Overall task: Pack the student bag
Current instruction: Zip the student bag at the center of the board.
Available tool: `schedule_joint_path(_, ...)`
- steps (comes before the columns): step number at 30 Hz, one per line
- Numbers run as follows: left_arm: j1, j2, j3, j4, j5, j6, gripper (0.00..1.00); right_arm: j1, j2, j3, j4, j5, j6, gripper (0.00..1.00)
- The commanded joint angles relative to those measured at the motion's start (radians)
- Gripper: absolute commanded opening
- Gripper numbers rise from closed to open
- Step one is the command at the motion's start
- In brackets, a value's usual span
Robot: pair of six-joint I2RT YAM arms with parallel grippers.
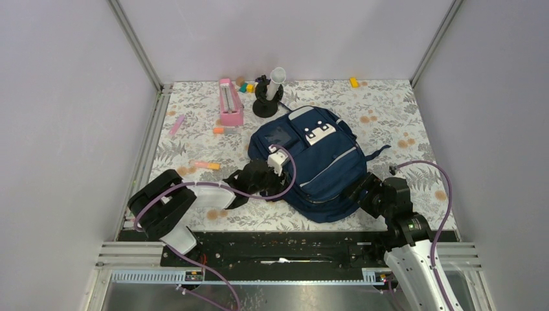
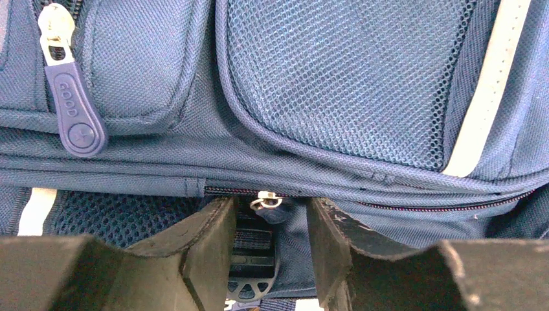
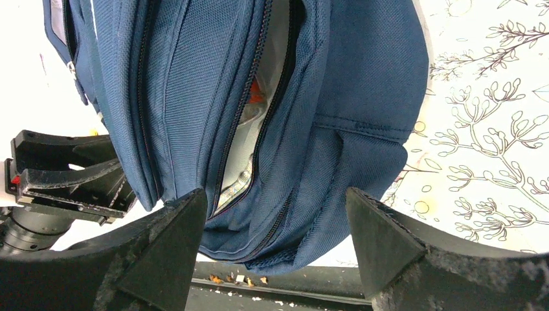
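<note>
The student bag (image 1: 317, 162), navy with white-grey patches, lies flat in the middle of the floral table. My left gripper (image 1: 268, 183) is at its left side. In the left wrist view its jaws (image 2: 268, 207) stand a little apart around a silver zipper slider (image 2: 267, 199) and its dark pull tab, not touching either. My right gripper (image 1: 362, 191) is at the bag's near right corner. It is open (image 3: 275, 207), straddling the bag's edge (image 3: 336, 78). A zipper there gapes (image 3: 256, 123), showing light lining and something orange inside.
A pink box (image 1: 230, 102) and a black stand with a white tube (image 1: 267, 97) sit behind the bag. Small coloured blocks (image 1: 248, 87), a yellow block (image 1: 354, 82), a pink marker (image 1: 176, 124) and an orange pen (image 1: 208, 165) lie around. Black rail (image 1: 285, 243) along the near edge.
</note>
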Motion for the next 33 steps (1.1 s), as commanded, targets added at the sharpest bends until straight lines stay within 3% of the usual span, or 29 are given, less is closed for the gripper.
schedule_joint_path(1,0.005,0.028,0.022,0.107,-0.006,-0.043,0.42,0.005,-0.005,-0.008,0.024,-0.017,0.006,0.86)
schedule_joint_path(6,0.004,0.054,0.053,0.100,0.037,-0.037,0.19,0.005,-0.005,-0.010,0.025,-0.013,0.003,0.86)
schedule_joint_path(13,0.004,-0.023,0.032,0.057,0.061,-0.026,0.01,0.005,-0.011,-0.028,0.040,-0.012,0.002,0.88)
schedule_joint_path(20,0.004,-0.125,0.025,-0.011,0.176,-0.066,0.00,0.005,-0.008,-0.034,0.052,-0.016,0.005,0.88)
schedule_joint_path(33,0.004,-0.128,0.019,-0.082,0.535,-0.087,0.00,0.006,-0.008,-0.095,0.118,-0.047,0.032,0.84)
